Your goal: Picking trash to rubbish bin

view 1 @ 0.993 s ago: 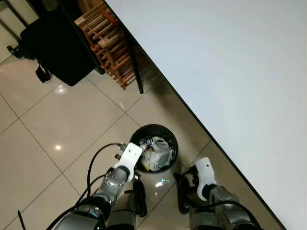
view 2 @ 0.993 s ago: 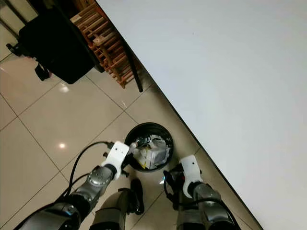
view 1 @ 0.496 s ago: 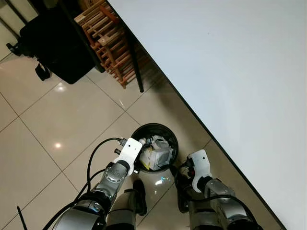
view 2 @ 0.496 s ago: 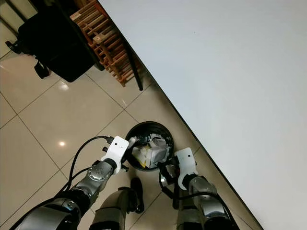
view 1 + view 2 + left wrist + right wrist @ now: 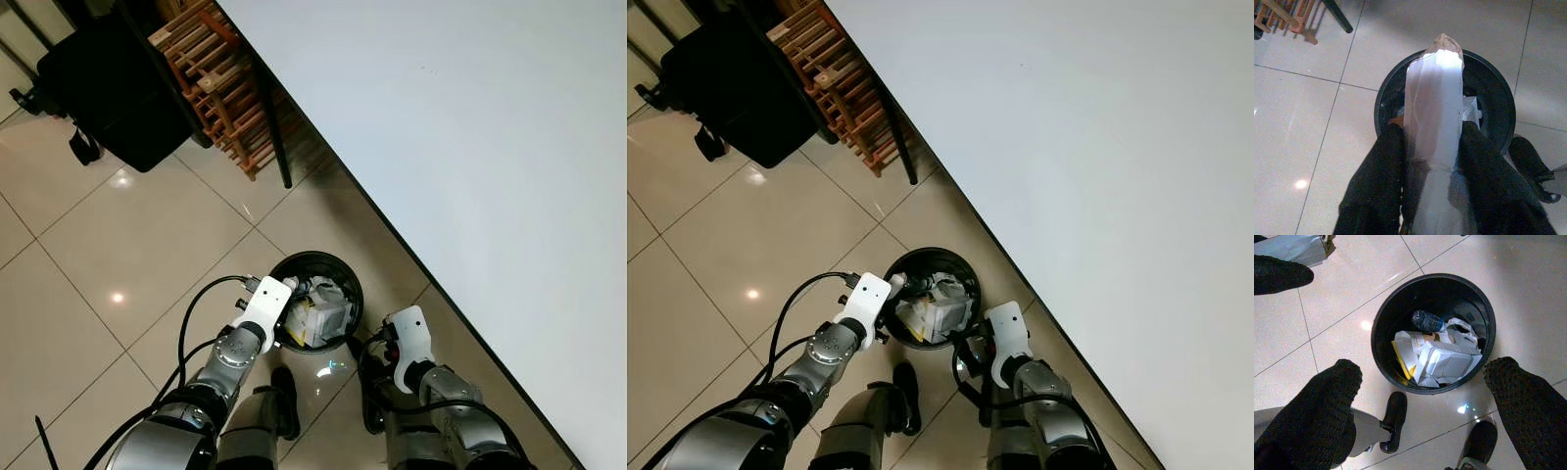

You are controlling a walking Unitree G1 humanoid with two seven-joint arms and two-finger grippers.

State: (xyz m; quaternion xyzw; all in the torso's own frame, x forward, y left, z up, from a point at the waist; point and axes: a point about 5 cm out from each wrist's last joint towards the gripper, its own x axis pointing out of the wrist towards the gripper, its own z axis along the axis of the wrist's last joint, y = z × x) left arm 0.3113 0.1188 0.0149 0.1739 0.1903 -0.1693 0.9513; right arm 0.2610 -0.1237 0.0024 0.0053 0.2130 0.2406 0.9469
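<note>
A black round rubbish bin (image 5: 345, 276) stands on the tiles by the table, holding white cartons (image 5: 1444, 362) and a plastic bottle (image 5: 1427, 321). My left gripper (image 5: 291, 292) is at the bin's left rim, shut on a long white and silvery piece of trash (image 5: 1434, 122) that points over the bin's opening (image 5: 1496, 95). Its black fingers (image 5: 1376, 186) press the trash from both sides. My right gripper (image 5: 374, 345) sits low at the bin's right side, open, its fingers (image 5: 1327, 401) spread wide with nothing between them.
A white tabletop (image 5: 470, 147) runs diagonally along the right. A wooden rack (image 5: 225, 83) and a black chair (image 5: 113, 88) with a dark leg (image 5: 276, 137) stand beyond the bin. My own black feet (image 5: 285, 401) are just below the bin. Glossy tiled floor (image 5: 127, 245) lies to the left.
My right gripper has moved in closer to the bin's right side. The left gripper, with the trash, has edged up to the rim. The camera shifted slightly.
</note>
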